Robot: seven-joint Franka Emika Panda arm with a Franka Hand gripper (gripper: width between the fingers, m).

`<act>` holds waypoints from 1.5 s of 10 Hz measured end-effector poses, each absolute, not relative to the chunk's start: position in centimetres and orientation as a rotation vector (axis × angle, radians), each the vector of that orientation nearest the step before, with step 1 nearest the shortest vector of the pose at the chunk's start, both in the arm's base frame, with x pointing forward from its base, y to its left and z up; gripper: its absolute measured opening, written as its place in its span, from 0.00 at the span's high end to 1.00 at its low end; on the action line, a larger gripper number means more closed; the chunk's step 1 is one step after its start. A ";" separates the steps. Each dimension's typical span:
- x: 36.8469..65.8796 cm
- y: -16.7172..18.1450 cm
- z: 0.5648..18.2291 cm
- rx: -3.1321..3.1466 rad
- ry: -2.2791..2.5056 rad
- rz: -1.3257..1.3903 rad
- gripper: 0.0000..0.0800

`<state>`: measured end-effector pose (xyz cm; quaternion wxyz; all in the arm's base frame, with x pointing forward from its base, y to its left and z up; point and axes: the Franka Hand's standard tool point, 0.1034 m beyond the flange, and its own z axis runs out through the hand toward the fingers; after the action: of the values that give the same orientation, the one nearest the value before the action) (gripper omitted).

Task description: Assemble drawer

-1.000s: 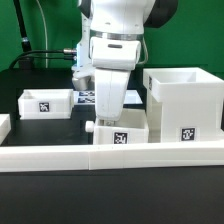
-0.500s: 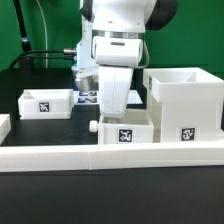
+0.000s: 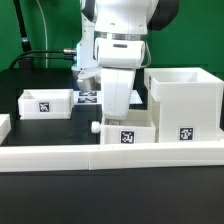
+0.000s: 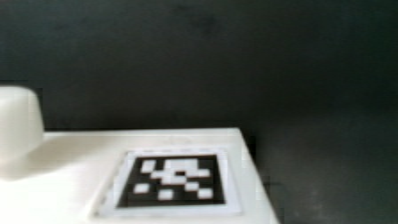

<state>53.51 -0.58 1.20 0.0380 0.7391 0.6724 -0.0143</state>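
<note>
Impossible to tell how the jaws stand, spread or pinching: hidden behind the near wall of the middle tray (image 3: 124, 128). Gripper (image 3: 117, 106) down inside this tray, at the centre of the exterior view, under the white arm (image 3: 118, 30). Contact with the tray not visible.

On the tray's front, a tag (image 3: 127, 137). On its side toward the exterior view's left, a small knob (image 3: 93, 127). Just beside the tray, toward the exterior view's right, the housing (image 3: 185, 95): tall, open on top, with a tag low on its front. Touching the tray or a thin gap between, cannot tell.

Well apart, at middle left of the frame, the left tray (image 3: 45, 102), also tagged, upright on the black table (image 3: 50, 128). Between the two trays and farther back, part of the marker board (image 3: 88, 97). Across the lower part of the frame, in front of all parts, the long low wall (image 3: 60, 155).

In the wrist view, all blurred: one tag (image 4: 173, 180) on white plastic, a rounded white part (image 4: 15, 120) near it, dark table behind.
</note>
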 end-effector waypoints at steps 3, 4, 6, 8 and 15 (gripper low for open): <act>53.5 -0.3 1.3 2.227 2.105 -0.078 0.95; 53.5 -0.4 1.2 2.228 2.104 -0.078 0.95; 53.5 -0.3 1.2 2.228 2.105 -0.078 0.95; 53.5 -0.1 1.2 2.228 2.107 -0.084 0.95; 53.8 0.9 1.2 2.206 2.135 -0.089 0.95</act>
<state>53.76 0.88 1.23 0.0351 0.7179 0.6947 -0.0290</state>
